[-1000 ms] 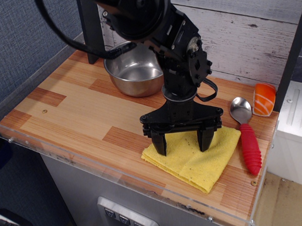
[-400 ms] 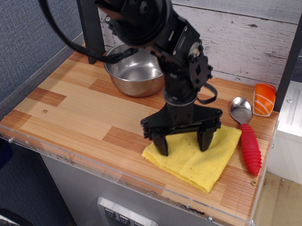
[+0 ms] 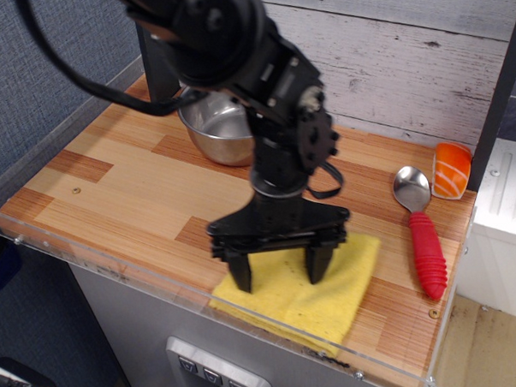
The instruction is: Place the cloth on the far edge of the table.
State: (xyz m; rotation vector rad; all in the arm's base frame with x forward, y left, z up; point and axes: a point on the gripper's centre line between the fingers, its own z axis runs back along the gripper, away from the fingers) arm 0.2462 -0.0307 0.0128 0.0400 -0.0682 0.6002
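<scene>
A wooden table (image 3: 112, 187) of light and reddish-brown striped panels, rimmed with clear acrylic, fills the view, and I take the cloth (image 3: 292, 286) as the landmark for everything else. The cloth is a folded yellow terry square lying flat at the camera-side edge of the table, its near corner reaching the acrylic rim. My black gripper (image 3: 281, 274) points straight down over the cloth, its jaws spread wide, one finger standing on the cloth's left part and the other near its middle; both tips look to be touching the fabric, though I cannot tell how firmly they press. Nothing is pinched between the jaws. My bulky black arm rises from the cloth toward the upper left and hides much of what lies behind it. Behind the cloth and a little to its left, partly covered by my arm, sits a shiny steel bowl (image 3: 216, 127), well apart from the cloth and close to the whitewashed plank wall at the back. To the right of the cloth, just beside its right edge, lies a spoon (image 3: 421, 231) with a steel head and a ribbed red handle, pointing toward the wall. Beyond the spoon's head, at the table's right rear corner, stands an orange and white sushi toy (image 3: 452, 169).
</scene>
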